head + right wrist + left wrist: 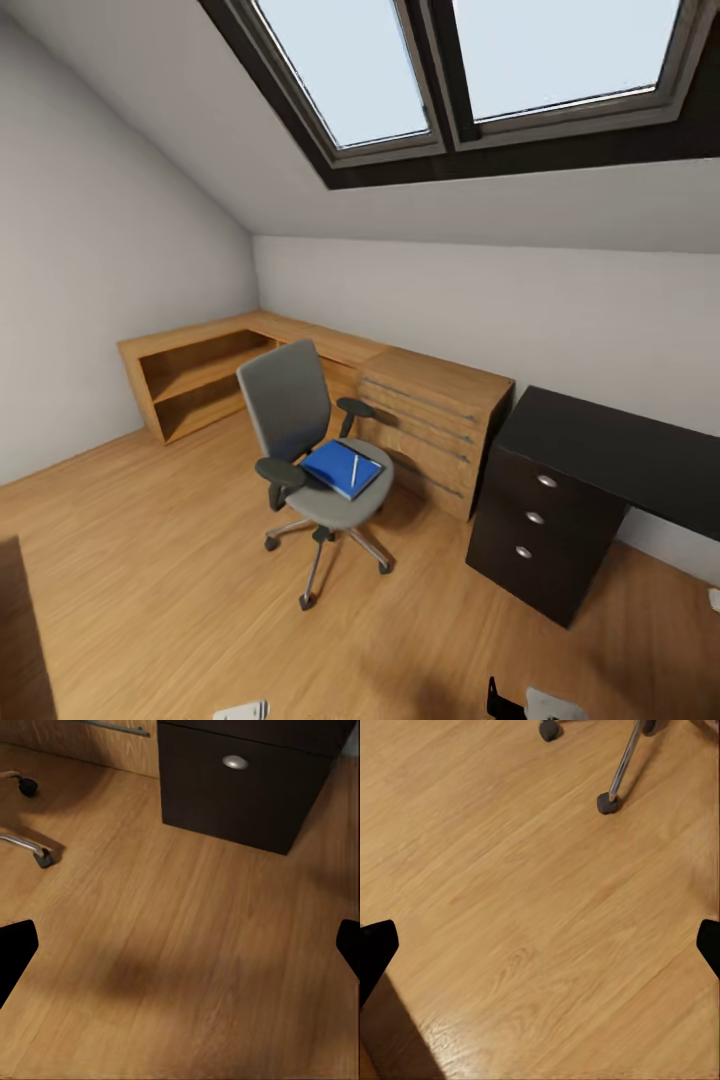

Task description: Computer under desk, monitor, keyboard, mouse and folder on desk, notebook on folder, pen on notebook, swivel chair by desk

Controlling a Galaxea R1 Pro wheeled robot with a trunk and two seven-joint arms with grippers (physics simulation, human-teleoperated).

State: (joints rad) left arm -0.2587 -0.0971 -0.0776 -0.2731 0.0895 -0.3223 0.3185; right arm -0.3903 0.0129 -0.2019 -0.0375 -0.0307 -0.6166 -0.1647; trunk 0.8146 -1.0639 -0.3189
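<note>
**Chair with folder ahead, both end effectors wide apart and empty**

At the far left of the head view you see a low wooden shelf unit in the corner. Next comes the swivel chair, standing free on the wooden floor. On its seat lies the folder, flat, with the pen resting on top of it.

The folder looks thin and rather stiff, and I judge it light. Its cover is probably smooth, so it may slide on the seat. You could take it at the edge toward the front of the seat. The pen is loose and may roll off if you tilt the folder.

Right of the chair is a wooden drawer chest, then the counter with its black drawer unit.

The left end effector hangs over bare floor, its fingers spread wide, holding nothing. The right end effector is the same, spread and empty, near the drawer unit.
</note>
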